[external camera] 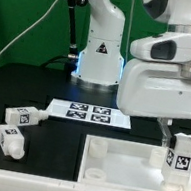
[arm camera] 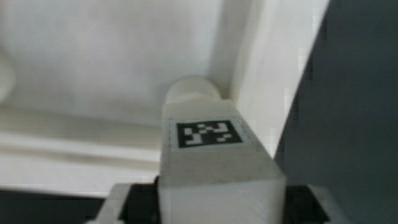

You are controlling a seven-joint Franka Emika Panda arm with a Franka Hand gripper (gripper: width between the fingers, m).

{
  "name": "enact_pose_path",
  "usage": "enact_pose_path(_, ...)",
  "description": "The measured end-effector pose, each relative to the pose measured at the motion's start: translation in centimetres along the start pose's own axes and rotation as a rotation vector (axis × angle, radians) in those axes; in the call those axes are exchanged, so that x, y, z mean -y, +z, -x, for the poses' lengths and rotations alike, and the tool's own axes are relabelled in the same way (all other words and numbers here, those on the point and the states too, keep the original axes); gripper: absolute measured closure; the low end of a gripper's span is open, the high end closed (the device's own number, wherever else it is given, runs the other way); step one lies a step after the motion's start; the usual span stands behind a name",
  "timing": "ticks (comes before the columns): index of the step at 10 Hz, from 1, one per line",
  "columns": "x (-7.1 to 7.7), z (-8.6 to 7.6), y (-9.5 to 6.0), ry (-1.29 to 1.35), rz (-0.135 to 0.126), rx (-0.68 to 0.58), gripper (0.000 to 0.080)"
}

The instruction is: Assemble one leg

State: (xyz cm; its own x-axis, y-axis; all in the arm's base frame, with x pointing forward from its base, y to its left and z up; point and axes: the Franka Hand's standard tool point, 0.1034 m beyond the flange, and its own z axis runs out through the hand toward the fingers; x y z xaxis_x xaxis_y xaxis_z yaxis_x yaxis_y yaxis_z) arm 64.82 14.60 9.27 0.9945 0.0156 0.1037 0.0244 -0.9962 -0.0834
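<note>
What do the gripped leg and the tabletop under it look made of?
The leg: seemingly white plastic, smooth and fairly matte, with rounded moulded edges; its tag looks like a printed sticker. The tabletop: probably the same white plastic, judging by its moulded raised rim.

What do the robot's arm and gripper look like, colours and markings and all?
The arm is glossy white, built of chunky rounded segments with a silvery metal joint. A blue light ring glows at its base, and there is a black triangular mark just above it. A black cable runs alongside the arm. The gripper sits under a boxy white hand and has dark fingers.
</note>
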Motion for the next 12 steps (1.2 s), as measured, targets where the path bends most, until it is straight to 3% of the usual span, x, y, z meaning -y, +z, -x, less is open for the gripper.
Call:
enact_pose_path(3,-0.14,-0.1,0.05,0.334,-0.014,0.006,0.0514)
enact_pose_path(5,-0.1,-0.27,0.0,0.497,-0.006,0.028,0.0514)
enact_pose_path(9,-0.12,-0.2,0.06,0.653,-0.013,0.036,0.0514)
enact_pose_path(10,-0.1,-0.24,0.06,0.598,-0.015,0.034,0.0443)
enact_pose_path(11,-0.07,-0.32,0.07,0.573,-0.018,0.029,0.0443)
enact_pose_path(12,-0.09,-0.32,0.07,0.514,-0.017,0.028,0.0249)
